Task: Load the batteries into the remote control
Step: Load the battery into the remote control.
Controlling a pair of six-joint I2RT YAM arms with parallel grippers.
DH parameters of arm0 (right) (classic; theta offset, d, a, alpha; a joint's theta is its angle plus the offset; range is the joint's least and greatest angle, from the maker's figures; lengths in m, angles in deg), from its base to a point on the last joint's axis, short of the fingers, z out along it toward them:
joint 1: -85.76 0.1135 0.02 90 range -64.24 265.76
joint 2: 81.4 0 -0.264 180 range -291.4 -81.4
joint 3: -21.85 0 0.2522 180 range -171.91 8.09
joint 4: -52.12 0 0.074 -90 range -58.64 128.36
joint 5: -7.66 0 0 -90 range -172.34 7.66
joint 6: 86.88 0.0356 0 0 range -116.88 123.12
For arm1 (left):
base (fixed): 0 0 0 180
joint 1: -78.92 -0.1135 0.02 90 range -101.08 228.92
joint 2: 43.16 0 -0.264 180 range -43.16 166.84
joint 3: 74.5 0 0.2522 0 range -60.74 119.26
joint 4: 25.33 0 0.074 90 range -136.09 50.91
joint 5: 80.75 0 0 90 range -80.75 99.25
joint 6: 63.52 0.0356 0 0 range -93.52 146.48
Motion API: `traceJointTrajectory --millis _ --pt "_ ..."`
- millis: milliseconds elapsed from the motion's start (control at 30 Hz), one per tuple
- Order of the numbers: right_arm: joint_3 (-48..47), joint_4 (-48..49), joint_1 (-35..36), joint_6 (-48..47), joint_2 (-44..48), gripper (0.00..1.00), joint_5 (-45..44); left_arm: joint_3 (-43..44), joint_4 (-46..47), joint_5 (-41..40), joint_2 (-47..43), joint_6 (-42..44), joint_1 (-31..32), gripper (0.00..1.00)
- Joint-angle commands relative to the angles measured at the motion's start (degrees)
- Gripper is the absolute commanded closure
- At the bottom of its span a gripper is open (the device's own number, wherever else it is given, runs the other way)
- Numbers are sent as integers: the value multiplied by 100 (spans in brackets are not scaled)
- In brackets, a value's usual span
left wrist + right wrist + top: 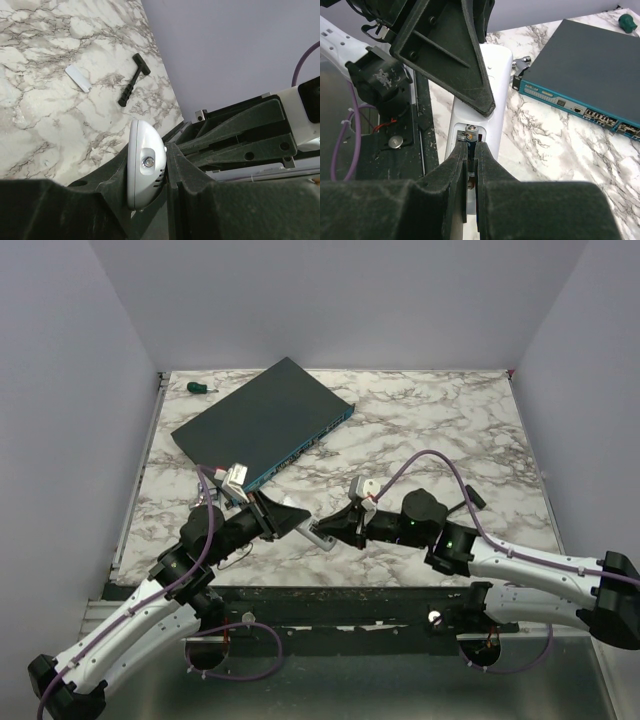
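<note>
remote control point(318, 533): smooth white rounded plastic, held at the marbled table's point(450, 420) near edge | left gripper point(288, 516): closed across its sides | right gripper point(471, 150): narrowly pinched on a metal-capped cylindrical battery point(471, 134) at its bay | flat dark box point(265, 420): at far-left corner

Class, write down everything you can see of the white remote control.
The remote control is a slim white plastic handset with a rounded end. It is held at the near edge of the marble table, battery bay open. The left tool clamps one end; the right tool, shut on a battery, sets it into the bay.
</note>
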Motion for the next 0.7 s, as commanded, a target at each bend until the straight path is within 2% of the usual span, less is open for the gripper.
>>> traceJointTrajectory --millis 0,667 --pt "-181 -580 5 -334 -133 99 -311 32 299 51 -190 -77 5 100" --pt "-672 -1543 -1 -423 -773 99 -445 62 299 -2 -213 -133 6 100"
